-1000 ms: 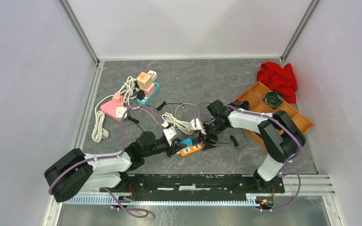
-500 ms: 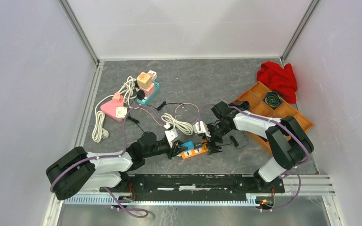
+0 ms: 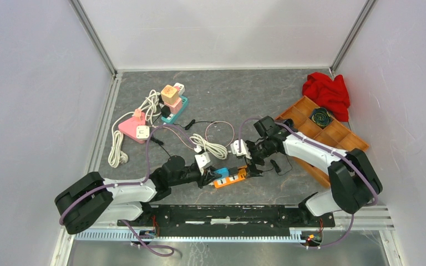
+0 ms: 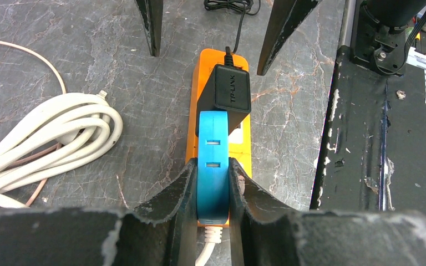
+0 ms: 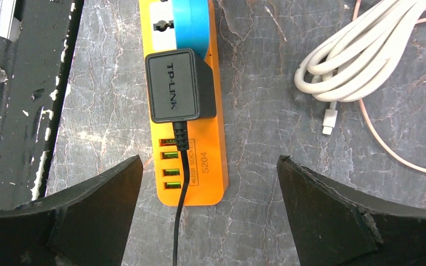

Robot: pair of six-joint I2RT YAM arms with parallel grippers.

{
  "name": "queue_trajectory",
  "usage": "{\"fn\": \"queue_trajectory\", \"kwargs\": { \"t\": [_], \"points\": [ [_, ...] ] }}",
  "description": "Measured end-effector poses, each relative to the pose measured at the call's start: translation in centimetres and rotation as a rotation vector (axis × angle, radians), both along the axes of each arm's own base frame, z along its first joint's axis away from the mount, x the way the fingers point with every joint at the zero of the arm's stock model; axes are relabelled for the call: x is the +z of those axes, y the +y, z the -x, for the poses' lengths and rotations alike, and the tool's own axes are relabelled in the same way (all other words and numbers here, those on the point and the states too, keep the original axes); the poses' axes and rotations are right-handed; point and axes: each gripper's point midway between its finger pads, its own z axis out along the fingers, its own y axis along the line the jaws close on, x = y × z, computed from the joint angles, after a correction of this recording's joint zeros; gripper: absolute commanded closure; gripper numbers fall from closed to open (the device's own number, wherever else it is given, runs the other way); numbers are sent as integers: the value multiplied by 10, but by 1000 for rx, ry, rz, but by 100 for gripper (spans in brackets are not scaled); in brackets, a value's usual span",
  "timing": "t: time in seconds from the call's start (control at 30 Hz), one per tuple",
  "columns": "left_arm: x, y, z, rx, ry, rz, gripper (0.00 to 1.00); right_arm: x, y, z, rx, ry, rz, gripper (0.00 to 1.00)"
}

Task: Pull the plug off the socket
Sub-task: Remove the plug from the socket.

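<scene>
1. Worktop (image 3: pixel 288 94): flat grey slab with a marbled stone look and pale veins.
2. Wooden tray (image 3: pixel 344 130): orange-brown, split into compartments, at the right of the top view. A crumpled red cloth (image 3: pixel 327 91) lies by its upper end.
3. White cable (image 5: pixel 355 55): smooth round cord looped into a coil, upper right of the right wrist view, apart from the strip.
4. Socket strip (image 5: pixel 208 166): glossy orange plastic bar with rounded corners, lying flat at lower centre of the top view. One end has four green USB ports in a row.
5. Right claw (image 5: pixel 209 160): released. Its matte black wedge fingers are spread wide astride the USB end and touch nothing.
6. Left claw (image 4: pixel 213 169): clenched on the blue plug (image 4: pixel 213 138), one scuffed finger on each side.
7. Black plug (image 5: pixel 175 86): matte box with rounded edges, TP-LINK lettering and a thin black lead. It is seated mid-strip.
8. Blue plug: smooth with a rounded end and two slots on top, seated right beside the black one.
</scene>
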Motion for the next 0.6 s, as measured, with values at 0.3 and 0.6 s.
{"fn": "queue_trajectory", "kwargs": {
  "t": [0.3,0.6],
  "points": [
    [-1,1,-2,13,-1,-4,63,38,7,2,34,-91,-105,2],
    [6,2,-4,29,-17,10,51,86,53,12,171,-64,-256,4]
  ]
}}
